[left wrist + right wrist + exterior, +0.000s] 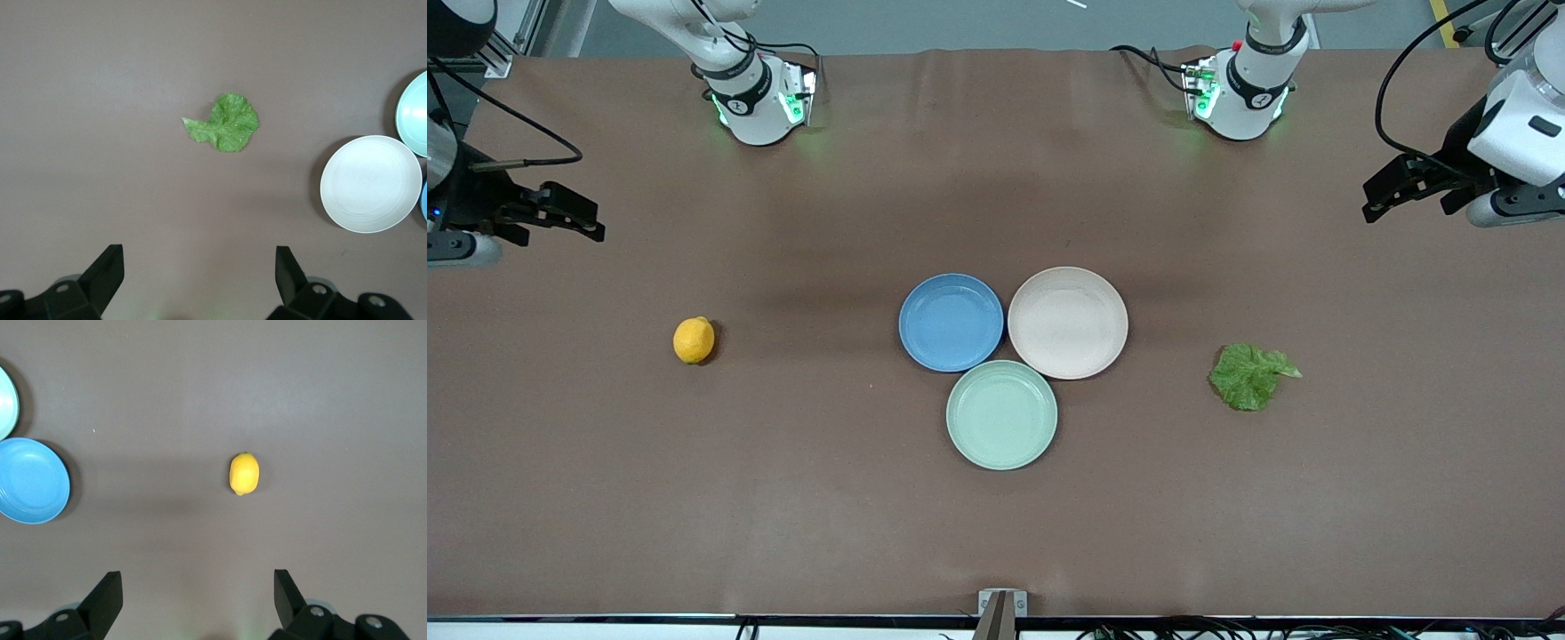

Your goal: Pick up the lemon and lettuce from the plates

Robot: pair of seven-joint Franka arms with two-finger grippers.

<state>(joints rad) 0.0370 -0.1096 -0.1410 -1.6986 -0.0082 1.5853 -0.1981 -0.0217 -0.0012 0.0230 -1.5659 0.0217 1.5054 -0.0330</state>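
The lemon lies on the bare table toward the right arm's end; it also shows in the right wrist view. The lettuce lies flat on the table toward the left arm's end, and shows in the left wrist view. The blue plate and the beige-pink plate sit side by side mid-table, both bare. My right gripper hangs open and empty high over the right arm's end of the table. My left gripper hangs open and empty over the left arm's end.
A mint green plate touches both other plates, nearer the front camera. The two arm bases stand at the table's back edge. The brown tabletop is bare elsewhere.
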